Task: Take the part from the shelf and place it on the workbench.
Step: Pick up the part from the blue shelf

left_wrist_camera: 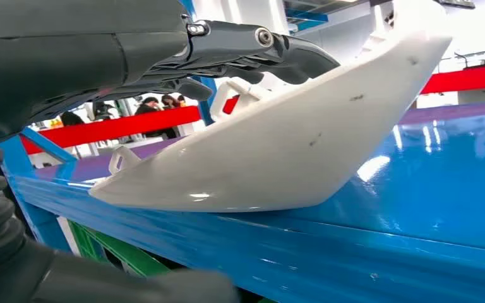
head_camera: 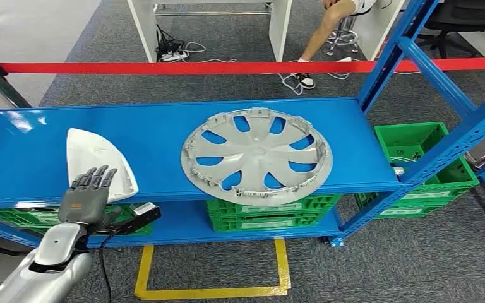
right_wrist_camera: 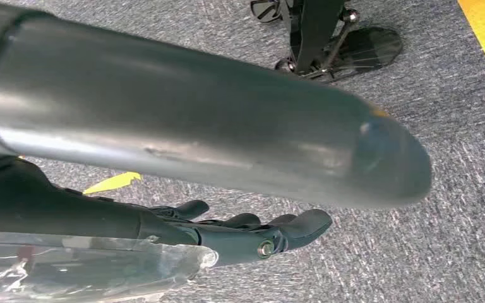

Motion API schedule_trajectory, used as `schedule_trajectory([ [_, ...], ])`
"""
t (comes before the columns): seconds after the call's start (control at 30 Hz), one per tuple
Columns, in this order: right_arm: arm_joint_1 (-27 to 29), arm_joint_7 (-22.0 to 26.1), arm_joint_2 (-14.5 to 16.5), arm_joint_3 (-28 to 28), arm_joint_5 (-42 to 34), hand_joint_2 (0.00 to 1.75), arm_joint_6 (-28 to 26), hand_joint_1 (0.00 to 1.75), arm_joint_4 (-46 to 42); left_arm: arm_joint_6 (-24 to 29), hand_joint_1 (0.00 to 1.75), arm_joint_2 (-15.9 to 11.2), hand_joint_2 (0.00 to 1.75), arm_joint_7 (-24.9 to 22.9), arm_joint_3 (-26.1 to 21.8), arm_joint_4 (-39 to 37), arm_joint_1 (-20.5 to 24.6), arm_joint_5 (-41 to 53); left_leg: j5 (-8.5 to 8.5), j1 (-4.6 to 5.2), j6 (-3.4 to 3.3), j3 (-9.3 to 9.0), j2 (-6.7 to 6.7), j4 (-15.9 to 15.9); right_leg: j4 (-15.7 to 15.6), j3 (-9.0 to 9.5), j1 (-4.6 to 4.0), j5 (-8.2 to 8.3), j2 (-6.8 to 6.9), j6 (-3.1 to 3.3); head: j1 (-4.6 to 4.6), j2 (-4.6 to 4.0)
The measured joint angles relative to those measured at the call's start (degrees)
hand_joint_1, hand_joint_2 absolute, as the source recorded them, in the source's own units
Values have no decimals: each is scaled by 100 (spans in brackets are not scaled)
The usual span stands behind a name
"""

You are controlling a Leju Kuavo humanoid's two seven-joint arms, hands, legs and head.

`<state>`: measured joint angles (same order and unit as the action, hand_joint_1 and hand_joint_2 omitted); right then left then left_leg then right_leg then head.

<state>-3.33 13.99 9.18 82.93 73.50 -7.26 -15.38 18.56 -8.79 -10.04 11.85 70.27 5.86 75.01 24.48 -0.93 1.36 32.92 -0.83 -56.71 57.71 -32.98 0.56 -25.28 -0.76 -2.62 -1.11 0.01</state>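
Observation:
A white curved plastic part (head_camera: 98,161) lies on the left of the blue shelf (head_camera: 145,126); up close, the part (left_wrist_camera: 278,158) rests at the shelf's front edge. My left hand (head_camera: 88,192) reaches over the part's near edge with its fingers spread. In the left wrist view the dark fingers (left_wrist_camera: 259,50) hover just above the part's upper rim, and the hand does not grip it. A grey wheel cover (head_camera: 257,156) lies flat at the shelf's middle. My right hand (right_wrist_camera: 240,233) hangs over the carpet, fingers loosely extended and holding nothing.
Green crates (head_camera: 271,211) sit on the lower shelf, and another green crate (head_camera: 426,158) stands at the right behind blue uprights. A red barrier tape (head_camera: 164,67) runs behind the shelf. A person's leg (head_camera: 319,35) shows beyond it. Yellow floor marking (head_camera: 215,291) lies below.

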Motion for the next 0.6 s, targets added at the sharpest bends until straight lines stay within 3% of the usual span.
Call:
schedule_trajectory([
  [0.13,-3,-2,0,0,0,0,0,0,5,-16,175,0,175,16,-13,-1,22,-52,0,0,0,0,0,0,0,0,0,0,0,0,0,0],
  [0.6,-37,-2,0,0,-5,0,1,0,30,-29,175,0,175,62,-22,-44,220,-98,0,0,0,-2,0,0,2,3,0,0,-2,0,-1,0],
])
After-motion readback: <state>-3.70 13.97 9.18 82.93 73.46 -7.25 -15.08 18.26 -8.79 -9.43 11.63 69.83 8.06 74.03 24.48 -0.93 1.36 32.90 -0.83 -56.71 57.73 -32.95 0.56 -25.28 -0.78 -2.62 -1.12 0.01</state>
